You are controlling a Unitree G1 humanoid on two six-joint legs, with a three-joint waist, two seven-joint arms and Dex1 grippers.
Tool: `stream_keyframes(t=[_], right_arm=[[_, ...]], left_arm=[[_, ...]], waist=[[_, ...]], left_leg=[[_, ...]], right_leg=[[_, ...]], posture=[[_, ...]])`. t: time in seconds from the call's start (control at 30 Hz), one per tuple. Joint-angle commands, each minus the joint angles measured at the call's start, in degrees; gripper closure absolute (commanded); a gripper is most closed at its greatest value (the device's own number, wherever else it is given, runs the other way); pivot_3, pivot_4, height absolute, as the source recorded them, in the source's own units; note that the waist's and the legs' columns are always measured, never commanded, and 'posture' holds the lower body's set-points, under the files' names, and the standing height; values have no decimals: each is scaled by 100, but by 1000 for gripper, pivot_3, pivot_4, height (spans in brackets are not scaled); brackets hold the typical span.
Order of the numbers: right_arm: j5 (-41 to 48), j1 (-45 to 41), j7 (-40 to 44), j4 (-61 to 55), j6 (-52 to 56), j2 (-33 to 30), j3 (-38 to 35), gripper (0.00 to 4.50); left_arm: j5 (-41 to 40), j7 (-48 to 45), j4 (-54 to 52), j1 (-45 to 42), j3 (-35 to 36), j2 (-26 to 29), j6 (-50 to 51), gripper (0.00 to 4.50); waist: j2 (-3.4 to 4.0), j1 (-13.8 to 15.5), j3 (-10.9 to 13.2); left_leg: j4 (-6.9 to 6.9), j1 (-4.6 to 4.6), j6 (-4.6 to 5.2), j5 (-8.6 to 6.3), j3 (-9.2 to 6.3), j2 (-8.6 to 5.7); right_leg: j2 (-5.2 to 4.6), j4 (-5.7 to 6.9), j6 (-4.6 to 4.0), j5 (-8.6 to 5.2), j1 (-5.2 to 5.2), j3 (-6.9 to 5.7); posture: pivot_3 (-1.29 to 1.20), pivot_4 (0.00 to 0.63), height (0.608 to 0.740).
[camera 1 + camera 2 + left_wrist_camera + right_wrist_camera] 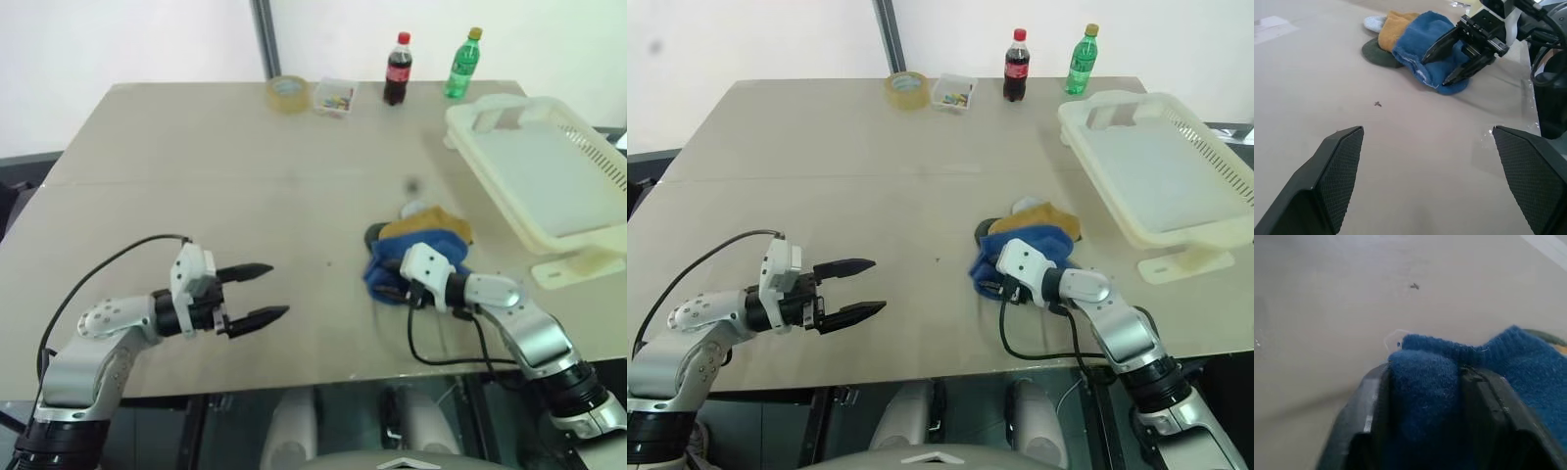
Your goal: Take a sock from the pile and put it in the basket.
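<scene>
The jaws of the right gripper were closing on a fold of the blue sock, and the wrist view showed the cloth bunched thick between the two black fingers. This sock lay at the near edge of the pile, touching the mustard sock, with a dark green one and a pale grey one behind it. The jaws of the left gripper stood wide open and held nothing, well apart from the pile over the bare counter. The basket sat at the right edge of the counter, tilted and resting partly on its own white lid or stand, and it was empty inside. From here, I think the main risk was that the grip would hold only a small fold, so the soft cloth could slip out when the arm lifted. A second risk was that the blue sock would drag the mustard one with it, because they overlapped, and then two socks would travel, or one would fall on the way. Also the basket looked unstable; a hard touch on its rim could tip it. The black cable near the right wrist hung close to the counter edge and might catch.
</scene>
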Motion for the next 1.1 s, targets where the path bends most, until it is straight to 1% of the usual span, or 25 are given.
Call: stream_keyframes(t=[0.03, 0.07, 0.33, 0.47, 0.57, 0.6, 0.63, 0.67, 0.7, 0.73, 1.0, 1.1], right_arm=[[65, -139, 116, -148, -135, -2, -70, 4049], [120, -165, 125, -220, -89, 19, -99, 4481], [301, -354, 121, -494, 290, 160, -114, 4481], [456, -742, 102, -254, 674, 439, -90, 4481], [325, -806, 180, 68, 529, 442, 4, 3459], [258, -796, 198, 160, 435, 416, 45, 2973], [198, -788, 179, 230, 368, 412, 66, 2851], [194, -781, 170, 265, 356, 427, 62, 2369], [203, -779, 169, 274, 363, 437, 53, 1979], [236, -786, 211, 264, 394, 436, 53, 1821], [346, -965, 335, 435, 472, 716, 75, 1821], [315, -1010, 349, 510, 423, 800, 102, 2607]], left_arm=[[-144, 78, -278, 49, 205, 18, -30, 0], [-152, 101, -287, 58, 211, 14, -26, 0], [-150, 244, -385, 151, 186, -53, -11, 0], [-166, 328, -372, 165, 231, -88, -15, 0], [-172, 365, -423, 196, 226, -103, -13, 0], [-172, 379, -436, 205, 226, -106, -11, 0], [-171, 403, -446, 215, 231, -107, -10, 0], [-168, 427, -458, 234, 242, -109, -11, 0], [-167, 447, -470, 255, 255, -109, -13, 0], [-162, 469, -480, 279, 273, -109, -19, 0], [-176, 603, -585, 396, 309, -121, -47, 0], [-173, 641, -605, 427, 351, -112, -62, 0]], waist=[[0, 0, 0], [0, 1, 0], [1, -4, 1], [3, -16, 2], [3, 0, 2], [3, 14, 2], [3, 16, 3], [4, 16, 3], [4, 13, 3], [5, 1, 4], [7, -23, 5], [7, -20, 5]], left_leg=[[0, 0, 0, 0, 0, 0], [0, 0, 0, 0, 0, 0], [-1, -1, 0, 0, 2, 2], [-4, -2, 0, 0, 5, 3], [-4, -3, 0, 0, 5, 4], [-4, -3, -1, 0, 5, 4], [-5, -4, -1, 0, 5, 3], [-5, -7, -1, 0, 5, 2], [-5, -7, -1, 0, 6, 2], [-5, -9, -1, -1, 6, 2], [-12, -8, -1, -1, 9, 9], [-12, -8, -1, -1, 10, 9]], right_leg=[[0, 0, 0, 0, 0, 0], [0, 0, 0, 0, 0, 0], [0, 0, 0, 0, -4, 1], [1, 0, 0, 0, -8, 2], [3, 2, -1, 0, -11, 2], [2, 0, -1, 0, -10, 1], [1, -2, -1, 0, -10, 1], [1, -3, -1, 0, -10, 1], [0, -5, -1, 0, -10, 1], [0, -7, 0, 0, -11, 2], [8, -6, -1, 1, -17, 4], [8, -6, -1, 0, -17, 4]], posture=[[0, 150, 740], [0, 150, 740], [0, 150, 740], [0, 150, 740], [0, 150, 740], [0, 150, 740], [0, 150, 740], [0, 150, 740], [0, 150, 740], [0, 150, 740], [0, 150, 740], [0, 150, 740]])
